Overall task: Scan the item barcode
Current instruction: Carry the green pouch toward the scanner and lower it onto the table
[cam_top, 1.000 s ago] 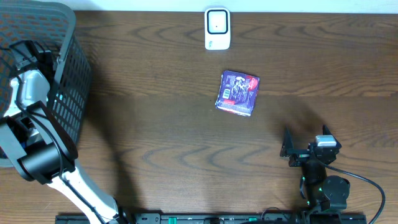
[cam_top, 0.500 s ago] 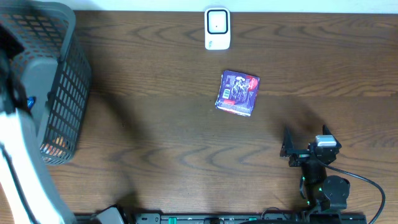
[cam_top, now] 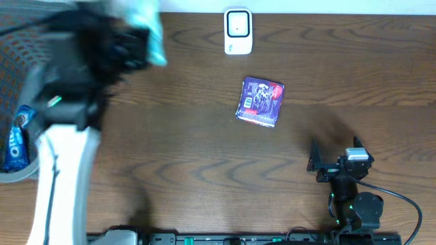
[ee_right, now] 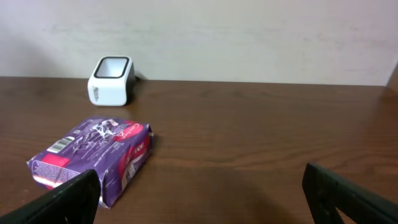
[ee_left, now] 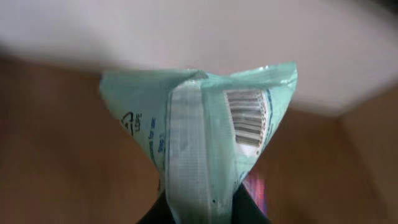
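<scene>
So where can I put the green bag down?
The wide bare wood between the left arm and the purple packet is free, and so is the far right corner past the scanner. It is crowded by the basket at the left and near the right gripper.

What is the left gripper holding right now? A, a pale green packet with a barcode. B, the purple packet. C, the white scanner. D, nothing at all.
A: the left wrist view shows the left gripper pinching a pale green packet with its barcode facing the camera, while the purple packet lies on the table near the scanner.
</scene>
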